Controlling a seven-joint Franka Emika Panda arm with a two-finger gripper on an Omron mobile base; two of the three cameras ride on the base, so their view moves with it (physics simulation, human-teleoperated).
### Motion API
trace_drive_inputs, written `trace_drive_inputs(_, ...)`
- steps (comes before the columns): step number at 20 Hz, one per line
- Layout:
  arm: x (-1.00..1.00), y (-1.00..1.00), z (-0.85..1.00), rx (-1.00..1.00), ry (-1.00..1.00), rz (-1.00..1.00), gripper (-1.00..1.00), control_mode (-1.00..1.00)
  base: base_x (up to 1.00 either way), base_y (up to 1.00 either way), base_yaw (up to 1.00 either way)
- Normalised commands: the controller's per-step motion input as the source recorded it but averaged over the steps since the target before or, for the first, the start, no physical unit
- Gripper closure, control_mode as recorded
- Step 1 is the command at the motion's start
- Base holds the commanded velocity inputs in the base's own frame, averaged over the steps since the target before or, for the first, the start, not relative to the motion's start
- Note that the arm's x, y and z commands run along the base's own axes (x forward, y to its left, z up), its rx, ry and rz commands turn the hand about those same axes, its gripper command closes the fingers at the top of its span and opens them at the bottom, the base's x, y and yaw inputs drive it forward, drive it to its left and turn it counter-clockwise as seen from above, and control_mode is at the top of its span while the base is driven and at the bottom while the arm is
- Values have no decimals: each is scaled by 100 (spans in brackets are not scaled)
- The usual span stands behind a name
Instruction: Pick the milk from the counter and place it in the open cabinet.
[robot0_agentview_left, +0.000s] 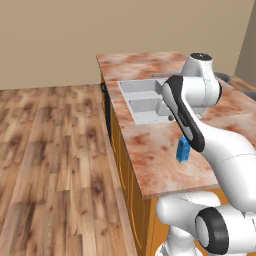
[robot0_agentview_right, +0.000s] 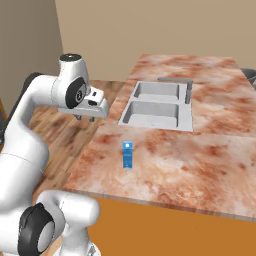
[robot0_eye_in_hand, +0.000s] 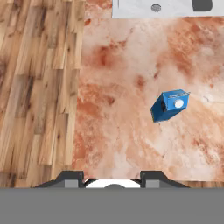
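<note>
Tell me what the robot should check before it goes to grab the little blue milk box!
1. Milk standing upright on the counter: ok.
2. Nothing crowding the milk; the sink sits well apart from it: ok.
3. Gripper open and holding nothing: ok, the fingers stand apart.
4. Gripper lined up over the milk: not ok, the carton sits off to one side in the hand view.
5. Gripper down at carton height: not ok, it hangs well above the counter.
6. Cabinet door open: cannot tell.

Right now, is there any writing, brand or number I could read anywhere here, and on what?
None can be read.
The milk has a lighter label with a white dot on its top, but it is too small and blurred to show any letters.
The counter bears no sign.
</note>
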Motion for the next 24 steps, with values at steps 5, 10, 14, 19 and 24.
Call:
trace_drive_inputs(5,40,-24,-11,0,-1,2,-100,-100,0,0,0)
trace_drive_inputs(10,7,-96,-22,0,-16,14,-100,-100,0,0,0)
trace_drive_inputs(14,0,-82,0,0,-7,14,-100,-100,0,0,0)
trace_drive_inputs(19,3,-51,-17,0,-8,10,-100,-100,0,0,0)
trace_drive_inputs(24,24,-35,-56,12,-22,12,-100,-100,0,0,0)
